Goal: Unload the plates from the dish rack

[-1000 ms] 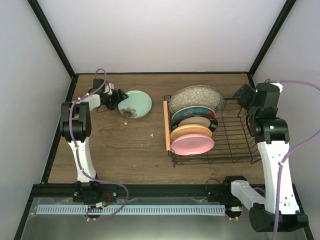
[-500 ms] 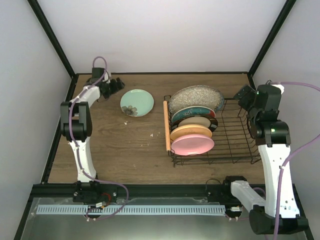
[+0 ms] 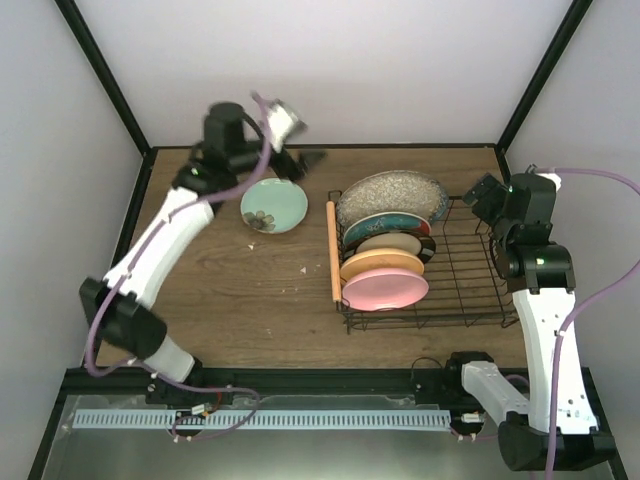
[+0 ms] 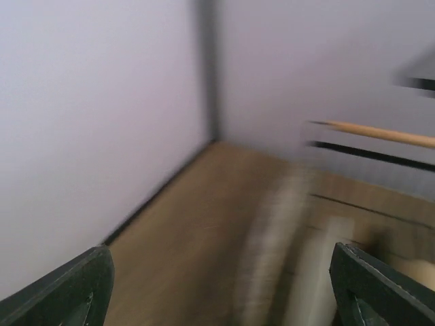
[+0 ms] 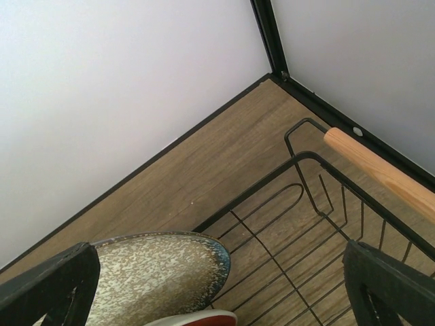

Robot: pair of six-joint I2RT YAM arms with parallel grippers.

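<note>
The pale green plate (image 3: 273,206) lies flat on the table, left of the dish rack (image 3: 470,285). Five plates stand in the rack's left part: grey speckled (image 3: 392,195), red with teal flower (image 3: 388,227), cream (image 3: 392,244), orange-yellow (image 3: 381,264), pink (image 3: 385,288). My left gripper (image 3: 302,160) is raised above the table behind the green plate, open and empty; its wrist view is blurred by motion (image 4: 221,292). My right gripper (image 3: 482,195) hovers over the rack's far right corner, open and empty (image 5: 217,288), with the grey speckled plate (image 5: 156,272) below it.
The rack's wooden rod handles run along its left side (image 3: 333,250) and its right side (image 5: 380,173). Black frame posts and pale walls close in the back and sides of the table. A small white crumb (image 3: 305,268) lies on the wood.
My left arm has lifted off the pale green plate, risen and swung right towards the rack. The plate stays on the table. The right arm has hardly moved.
</note>
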